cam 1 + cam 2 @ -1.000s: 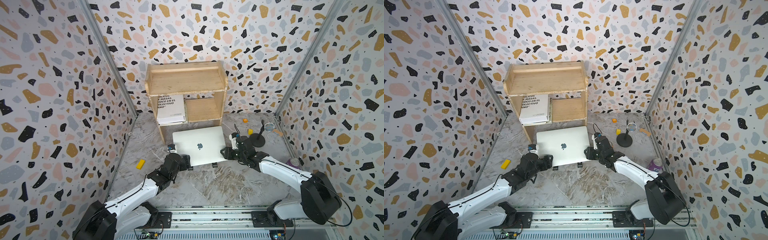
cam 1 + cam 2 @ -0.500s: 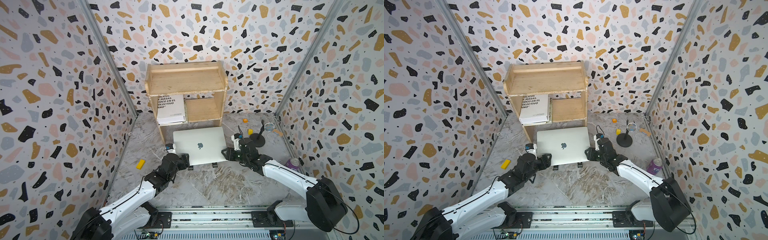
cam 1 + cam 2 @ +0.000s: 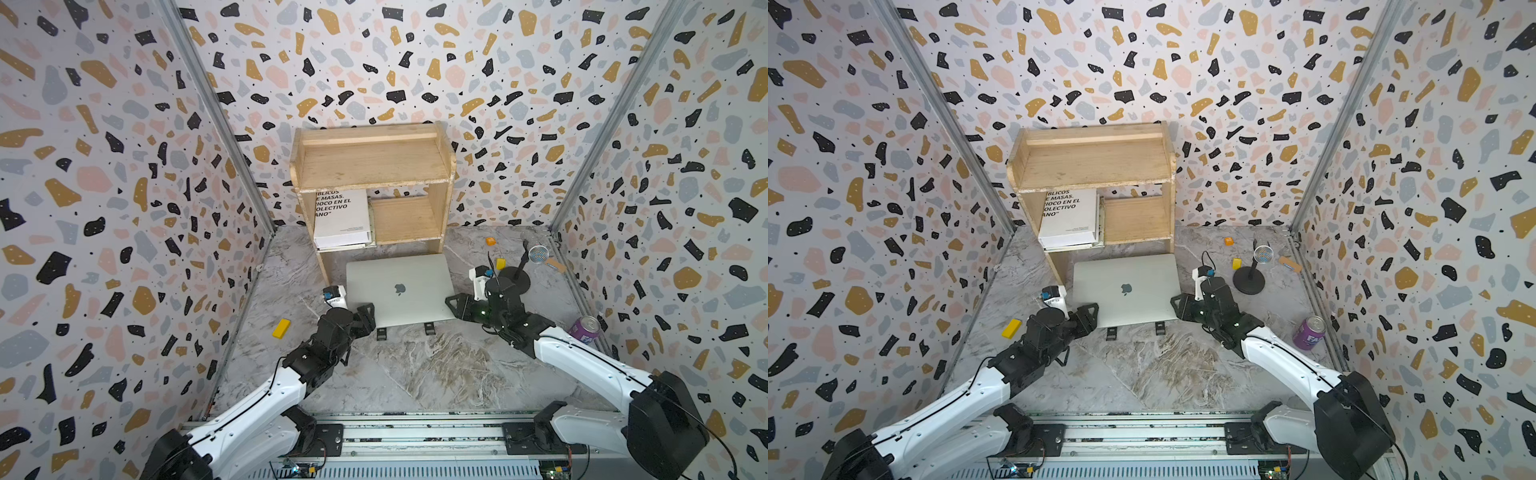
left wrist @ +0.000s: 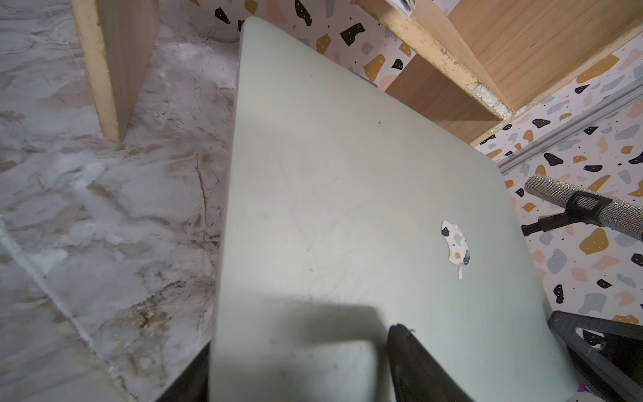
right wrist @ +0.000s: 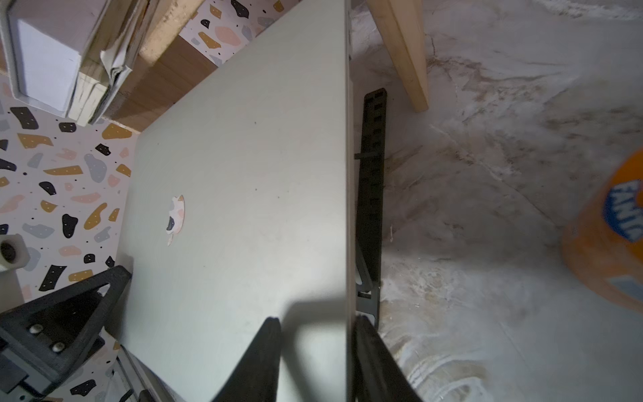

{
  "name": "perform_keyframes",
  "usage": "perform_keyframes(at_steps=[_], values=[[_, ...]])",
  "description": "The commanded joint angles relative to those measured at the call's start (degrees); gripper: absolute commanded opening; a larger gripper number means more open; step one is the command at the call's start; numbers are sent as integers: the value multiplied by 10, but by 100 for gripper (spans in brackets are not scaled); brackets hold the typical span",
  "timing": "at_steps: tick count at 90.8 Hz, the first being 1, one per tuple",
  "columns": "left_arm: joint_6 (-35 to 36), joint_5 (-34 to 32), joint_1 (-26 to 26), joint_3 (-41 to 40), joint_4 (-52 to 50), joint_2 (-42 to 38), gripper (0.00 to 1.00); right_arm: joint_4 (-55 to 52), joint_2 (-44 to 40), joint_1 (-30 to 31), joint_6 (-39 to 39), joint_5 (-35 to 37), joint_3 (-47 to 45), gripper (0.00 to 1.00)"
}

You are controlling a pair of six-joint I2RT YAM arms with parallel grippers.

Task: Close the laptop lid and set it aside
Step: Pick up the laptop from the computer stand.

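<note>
Left gripper (image 3: 365,318): jaws spread, straddling the near left corner of the laptop (image 3: 399,291), one finger (image 4: 417,365) over the shut lid (image 4: 330,209); contact unclear. Right gripper (image 3: 453,303): jaws spread astride its right edge. One laptop, on one black stand (image 3: 429,328), lies mid-table before one wooden shelf (image 3: 370,162). Right of it: two cans (image 3: 586,330), one microphone (image 3: 538,252).
</note>
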Motion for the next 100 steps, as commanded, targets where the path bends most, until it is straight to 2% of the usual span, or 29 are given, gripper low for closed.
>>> perform_keyframes(at_steps=[1,58,100], values=[[-3,98,-25,25,108,-13,66,104,-20,28,18,-121,10,37],[-14,97,-29,35,98,-40,58,193,-45,28,97,-143,-13,31],[-25,94,-30,48,80,-81,55,214,-69,28,134,-157,-16,19]])
